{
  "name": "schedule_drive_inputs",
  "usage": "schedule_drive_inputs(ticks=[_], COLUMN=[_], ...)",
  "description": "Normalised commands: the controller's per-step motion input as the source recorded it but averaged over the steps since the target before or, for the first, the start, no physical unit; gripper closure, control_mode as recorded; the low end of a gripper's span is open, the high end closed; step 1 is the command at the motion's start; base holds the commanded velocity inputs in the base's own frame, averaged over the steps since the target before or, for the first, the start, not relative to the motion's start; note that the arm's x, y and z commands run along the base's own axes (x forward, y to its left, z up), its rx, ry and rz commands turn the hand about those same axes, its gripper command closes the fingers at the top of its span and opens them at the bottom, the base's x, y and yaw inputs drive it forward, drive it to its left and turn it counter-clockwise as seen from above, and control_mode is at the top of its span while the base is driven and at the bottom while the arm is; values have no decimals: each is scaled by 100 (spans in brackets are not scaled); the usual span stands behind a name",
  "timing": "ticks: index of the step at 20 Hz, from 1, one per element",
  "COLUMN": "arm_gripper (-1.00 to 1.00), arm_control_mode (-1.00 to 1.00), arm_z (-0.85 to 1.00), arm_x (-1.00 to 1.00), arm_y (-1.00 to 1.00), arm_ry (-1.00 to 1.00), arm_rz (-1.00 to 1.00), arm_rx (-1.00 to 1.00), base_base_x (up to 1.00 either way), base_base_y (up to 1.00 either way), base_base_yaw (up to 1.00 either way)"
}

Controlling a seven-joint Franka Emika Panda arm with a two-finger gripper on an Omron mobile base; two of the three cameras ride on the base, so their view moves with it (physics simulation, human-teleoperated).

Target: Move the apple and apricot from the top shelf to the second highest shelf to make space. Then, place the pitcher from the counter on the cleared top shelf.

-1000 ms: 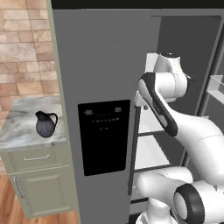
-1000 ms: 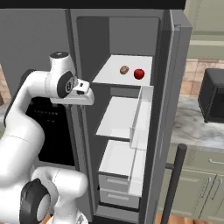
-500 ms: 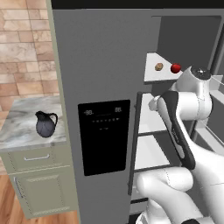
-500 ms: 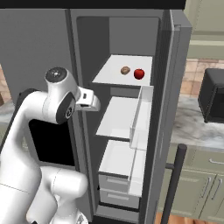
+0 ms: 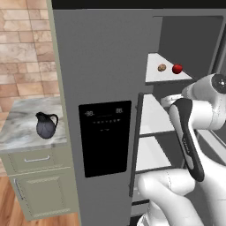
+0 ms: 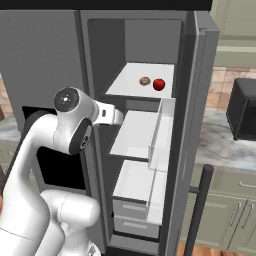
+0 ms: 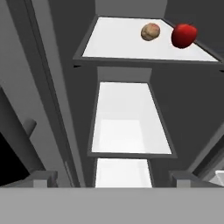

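Red apple point(image 7: 183, 35) beside apricot point(image 7: 150, 31), well beyond empty jaws.

A glossy red apple point(image 7: 184, 35) and a matt tan apricot point(image 7: 150, 31) are seen on smooth white shelving; marbled stone tops the counter point(image 5: 20, 132).

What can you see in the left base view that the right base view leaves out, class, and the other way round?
Left base view alone: the pitcher standing on the counter, with a brick wall behind. Right base view alone: a black appliance on a counter beside the fridge, and the drawers at the fridge bottom. Both share the apple and apricot side by side on the top shelf, apart.
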Motion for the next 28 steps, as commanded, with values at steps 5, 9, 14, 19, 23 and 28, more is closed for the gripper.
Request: schedule_drive_inputs(ticks=[5, 9, 14, 19, 23, 28], arm_gripper=[-100, -100, -100, -100, -100, -100], arm_control_mode=[-100, -100, -100, -100, -100, -100], arm_z=[20, 11, 22, 44, 26, 3], arm_x=[0, 0, 4, 21, 21, 20], arm_y=[-28, -31, -26, -22, -45, -35], arm_ry=[-8, -9, -3, 0, -3, 0], arm_rz=[-10, -12, -16, -9, 0, 0], arm_rx=[0, 0, 0, 0, 2, 3], base_base_x=[0, 0, 0, 0, 0, 0], base_base_y=[0, 0, 0, 0, 0, 0], base_base_yaw=[0, 0, 0, 0, 0, 0])
